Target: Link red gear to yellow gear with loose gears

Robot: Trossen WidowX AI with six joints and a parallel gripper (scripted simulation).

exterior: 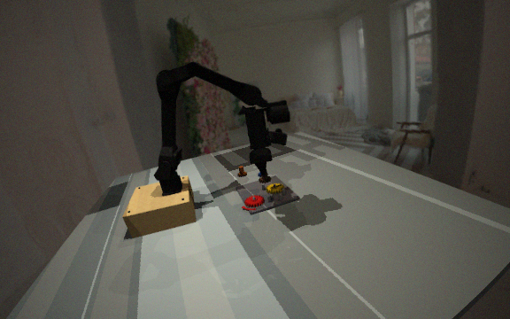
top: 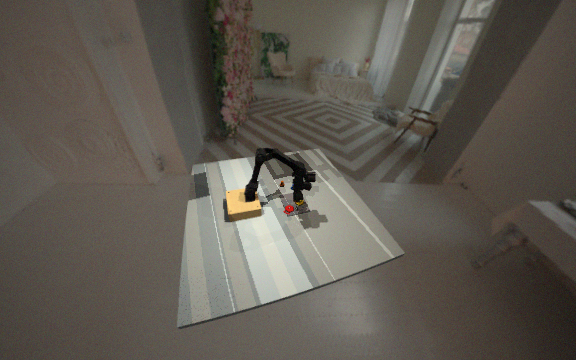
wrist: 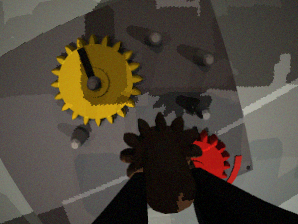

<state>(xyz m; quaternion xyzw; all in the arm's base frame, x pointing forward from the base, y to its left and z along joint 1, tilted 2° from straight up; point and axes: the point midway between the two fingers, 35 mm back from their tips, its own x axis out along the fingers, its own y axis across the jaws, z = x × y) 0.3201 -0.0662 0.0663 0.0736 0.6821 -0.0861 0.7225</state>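
Observation:
My gripper (top: 298, 198) (exterior: 263, 174) (wrist: 166, 179) is shut on a dark brown gear (exterior: 264, 180) (wrist: 161, 137) by its thick stem, held above the grey board (exterior: 291, 196) (wrist: 30, 125). The yellow gear (exterior: 274, 189) (wrist: 117, 65) with a black stripe is on its peg. The red gear (top: 289, 209) (exterior: 253, 201) (wrist: 214, 157) is partly hidden behind the brown gear in the wrist view. Bare pegs show in the wrist view: two at the upper right (wrist: 155, 37) (wrist: 207, 59), one above the red gear (wrist: 206, 115), one below the yellow gear (wrist: 75, 144).
An orange gear (top: 282, 184) (exterior: 242, 172) stands on the table behind the board. A blue gear (exterior: 259, 175) is mostly hidden behind the gripper. The red arrow (exterior: 249, 208) (wrist: 236, 170) lies beside the red gear. The arm's wooden base block (top: 243, 206) (exterior: 162, 204) is to the left.

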